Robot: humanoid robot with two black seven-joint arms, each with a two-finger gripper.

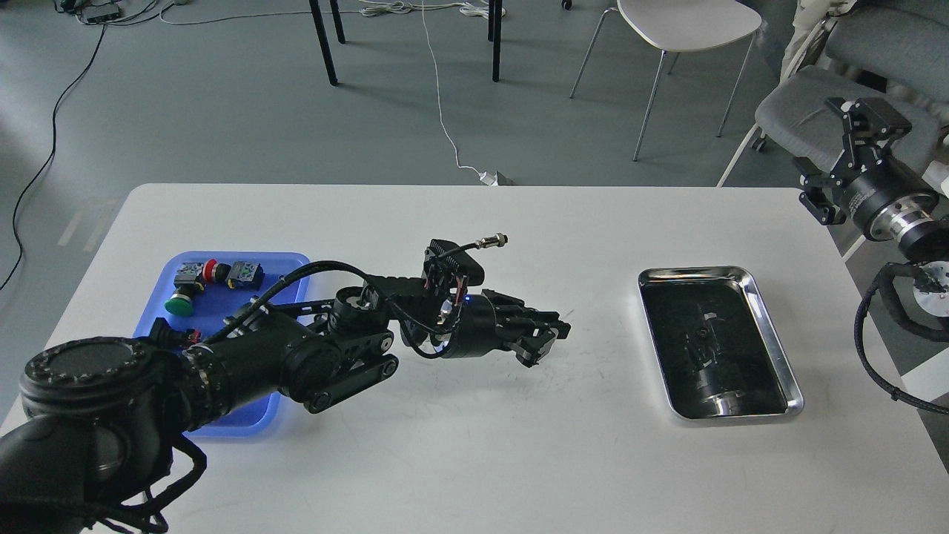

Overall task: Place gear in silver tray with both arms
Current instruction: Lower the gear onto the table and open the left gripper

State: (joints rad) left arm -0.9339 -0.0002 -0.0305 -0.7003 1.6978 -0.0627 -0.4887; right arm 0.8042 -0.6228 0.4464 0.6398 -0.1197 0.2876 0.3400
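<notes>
A: Head view: where is the silver tray (771, 337)?

B: On the white desk (474, 445), right side, well apart from the left claw (547, 340), whose finger spacing cannot be told.

A: And the right claw (852, 159)?

B: Beyond the desk's right edge; fingers apart, holding nothing. Blue tray (289, 263) lies left.

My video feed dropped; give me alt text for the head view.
The left gripper hovers mid-table between the blue tray of push-button switches and the silver tray, which holds no parts. The right gripper is raised beyond the table's right edge.
</notes>
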